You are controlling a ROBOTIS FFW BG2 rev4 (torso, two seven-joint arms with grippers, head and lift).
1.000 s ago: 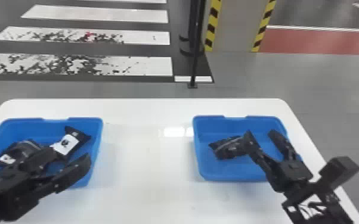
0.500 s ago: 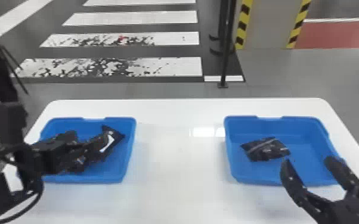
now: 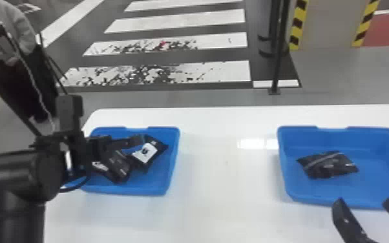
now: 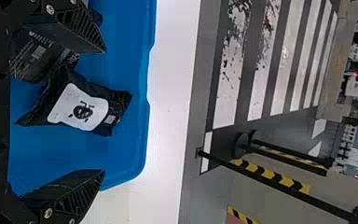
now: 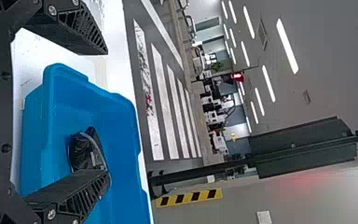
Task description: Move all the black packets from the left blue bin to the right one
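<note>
1. Hangs over the left blue plastic bin (image 3: 168, 174) with the left gripper (image 3: 126, 142), fingers spread.
2. Has a black packet with a white label (image 4: 81, 109) between those fingers in the left wrist view, inside the bin.
3. Has another black packet (image 4: 37, 58) partly behind one finger there.
4. Spreads the right gripper (image 3: 364, 205) at the right blue plastic bin (image 3: 300, 139), with a crumpled black packet (image 3: 329, 164) inside, beyond the fingertips.

A large indoor hall: beyond the white counter (image 3: 219, 181) lie crosswalk stripes (image 3: 187, 20), a hazard-striped pillar (image 3: 329, 22), ceiling strip lights (image 5: 287, 45).
</note>
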